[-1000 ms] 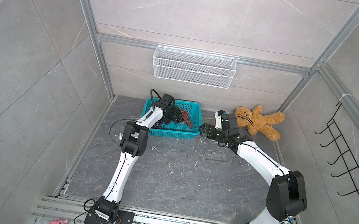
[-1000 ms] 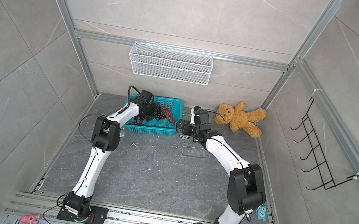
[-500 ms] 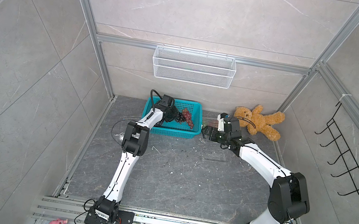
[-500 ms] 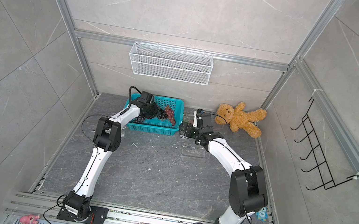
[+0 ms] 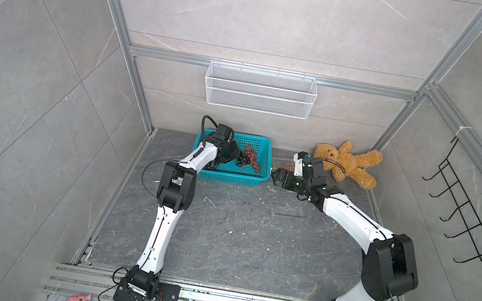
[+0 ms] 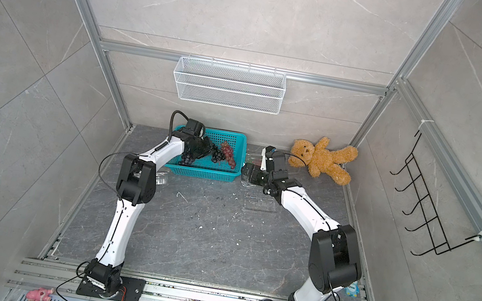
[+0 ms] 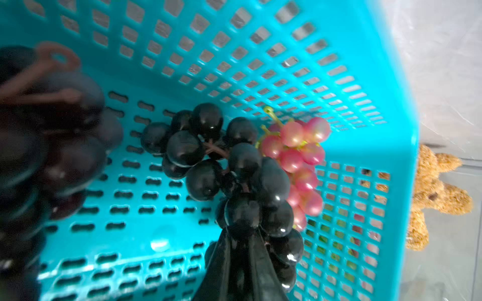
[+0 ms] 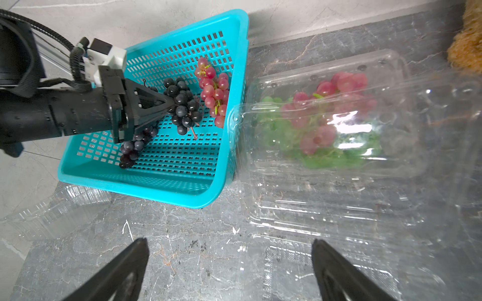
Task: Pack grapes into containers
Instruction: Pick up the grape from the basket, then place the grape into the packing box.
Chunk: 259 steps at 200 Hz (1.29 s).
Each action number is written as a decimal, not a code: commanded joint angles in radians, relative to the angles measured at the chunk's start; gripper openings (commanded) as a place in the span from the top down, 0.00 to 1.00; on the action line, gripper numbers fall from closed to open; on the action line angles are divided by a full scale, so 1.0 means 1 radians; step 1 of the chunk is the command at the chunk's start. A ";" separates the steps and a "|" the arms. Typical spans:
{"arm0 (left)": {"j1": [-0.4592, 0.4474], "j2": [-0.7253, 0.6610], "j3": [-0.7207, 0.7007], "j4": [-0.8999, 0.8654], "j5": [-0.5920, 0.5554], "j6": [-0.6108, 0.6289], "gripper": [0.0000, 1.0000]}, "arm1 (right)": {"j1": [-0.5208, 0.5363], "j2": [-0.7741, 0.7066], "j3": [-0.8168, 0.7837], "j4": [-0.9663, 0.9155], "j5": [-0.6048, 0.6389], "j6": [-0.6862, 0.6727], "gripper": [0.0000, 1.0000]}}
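The left claw (image 8: 168, 101) is pinching shut on a dark grape bunch (image 8: 184, 109) inside the teal basket (image 8: 146, 187), beside a pink bunch (image 8: 214, 91). The right claw (image 8: 229, 242) is hanging wide open over the desk (image 8: 182, 247), near a clear container (image 8: 407, 78) holding green and pink grapes (image 8: 313, 130).

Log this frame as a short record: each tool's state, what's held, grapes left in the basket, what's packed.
left tool: shut on dark bunch, inside teal basket
right tool: open, empty, above the table
loose in basket: pink bunch, second dark bunch
packed: clear container holding green and pink grapes, beside basket
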 commanded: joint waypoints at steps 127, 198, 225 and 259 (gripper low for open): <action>-0.083 -0.405 -0.170 -0.034 0.044 0.073 0.97 | -0.006 -0.114 -0.061 -0.033 -0.032 0.103 0.01; -0.294 -0.475 -0.238 -0.010 0.030 0.053 0.97 | -0.133 -0.303 -0.172 -0.130 -0.041 0.128 0.01; -0.389 -0.453 -0.246 0.000 0.011 0.050 0.98 | -0.218 -0.398 -0.245 -0.165 -0.058 0.125 0.01; -0.483 -0.412 -0.256 0.034 -0.001 0.030 0.98 | -0.294 -0.481 -0.315 -0.198 -0.072 0.109 0.00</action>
